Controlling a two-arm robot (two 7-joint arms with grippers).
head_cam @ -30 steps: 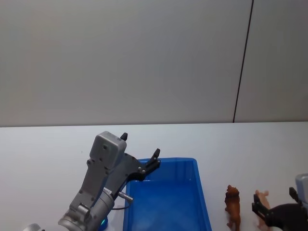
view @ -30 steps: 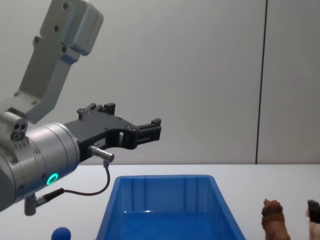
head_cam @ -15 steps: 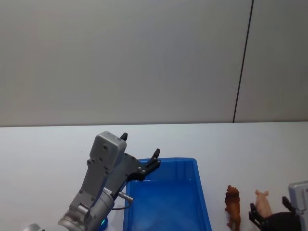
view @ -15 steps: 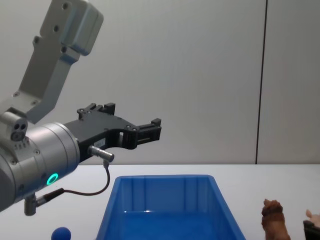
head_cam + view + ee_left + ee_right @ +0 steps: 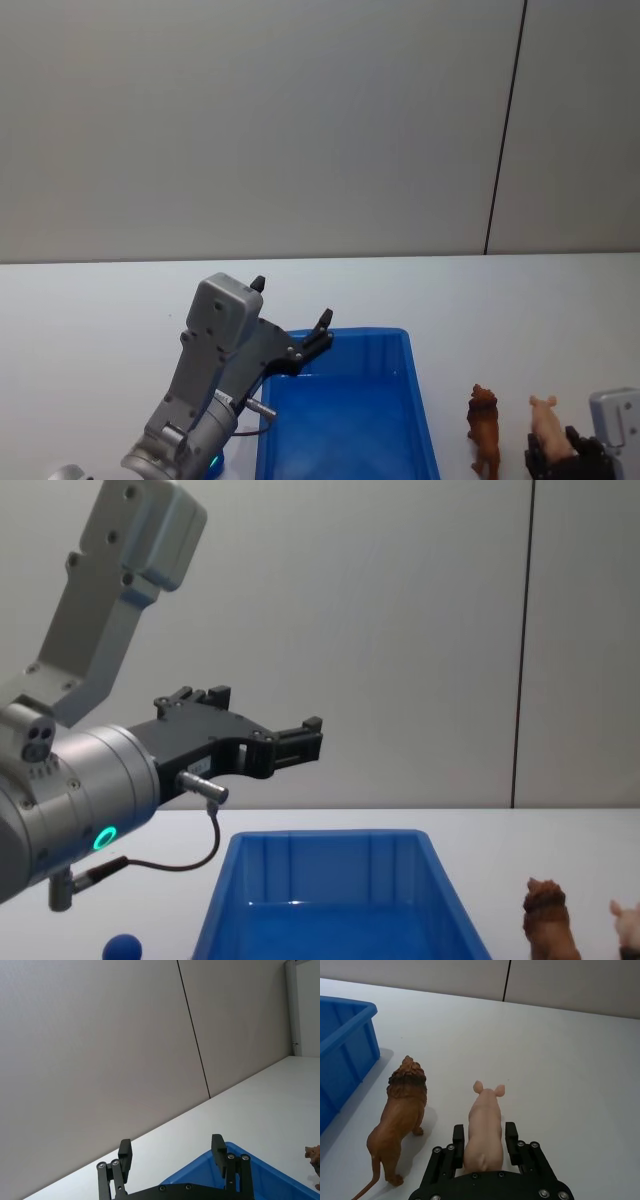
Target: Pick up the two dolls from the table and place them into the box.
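Where the right arm reaches in low at the near right of the table (image 5: 560, 1055), its right jaws stand parted around the pink pig (image 5: 485, 1127). One jaw lies along each flank of the pig's hindquarters, just beside the body, and I cannot tell whether either one touches it. The pig stands upright on its feet on the table, with its rump toward the wrist and its head and ears pointing away from the robot.

Just beside the pig, on its left, stands the brown lion (image 5: 402, 1110). It is upright too and faces the same way, with its thin tail trailing back toward the robot. It stands between the pig and the blue box (image 5: 400, 336), apart from both.

That makes two dolls, one pig and one lion, both on the table outside the one box. The box sits open-topped to the left of the lion.

Farther left, the left arm (image 5: 215, 335) is raised above the near left corner of the box. Its left jaws are spread wide with nothing between them and point out over the rim. Behind the table is a plain grey wall (image 5: 300, 120) with one dark vertical seam (image 5: 505, 130).
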